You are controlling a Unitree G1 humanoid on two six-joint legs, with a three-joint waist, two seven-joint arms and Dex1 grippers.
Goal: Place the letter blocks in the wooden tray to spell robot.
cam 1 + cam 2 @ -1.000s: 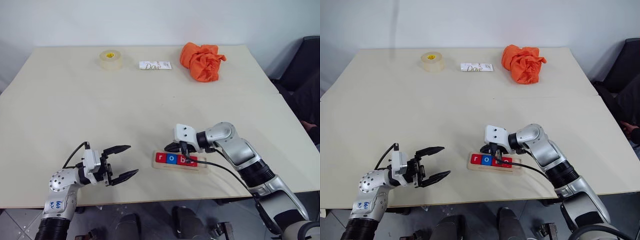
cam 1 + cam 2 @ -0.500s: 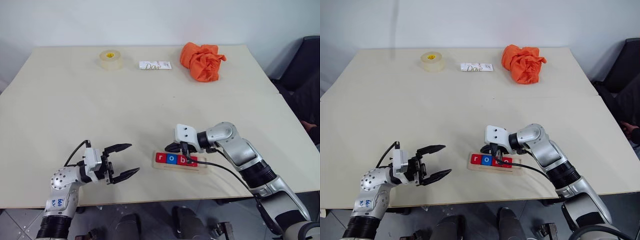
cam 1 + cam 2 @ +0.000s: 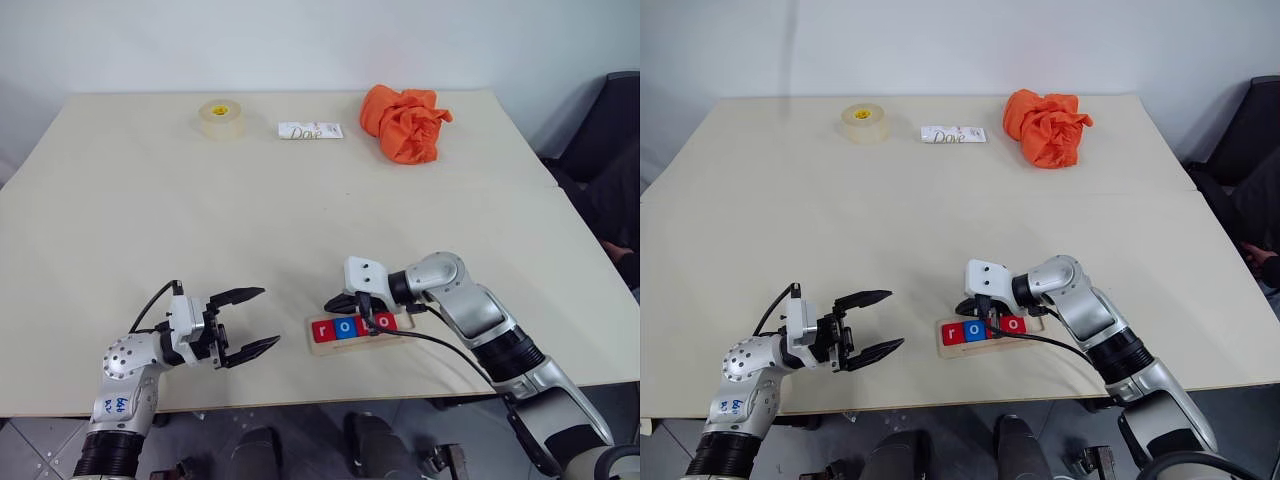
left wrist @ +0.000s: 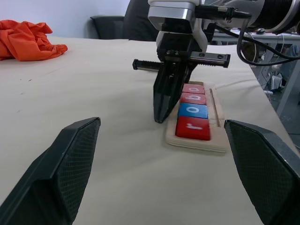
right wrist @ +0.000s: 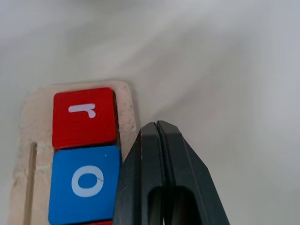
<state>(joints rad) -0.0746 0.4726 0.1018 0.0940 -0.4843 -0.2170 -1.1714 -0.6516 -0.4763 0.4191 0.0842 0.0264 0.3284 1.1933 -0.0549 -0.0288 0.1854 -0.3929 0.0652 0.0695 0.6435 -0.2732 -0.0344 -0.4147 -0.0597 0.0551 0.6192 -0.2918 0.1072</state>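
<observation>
Letter blocks [image 3: 347,327] lie in the wooden tray [image 3: 400,328] near the front edge of my desk [image 3: 300,220] in the head views; my right tool [image 3: 336,302] is just behind the tray. In the left wrist view my left tool [image 4: 161,164] stands wide. In the right wrist view my right tool is closed, empty, beside the red r.

beige table [image 3: 300,210], white wall [image 3: 300,40], dark chair [image 3: 615,120]
</observation>
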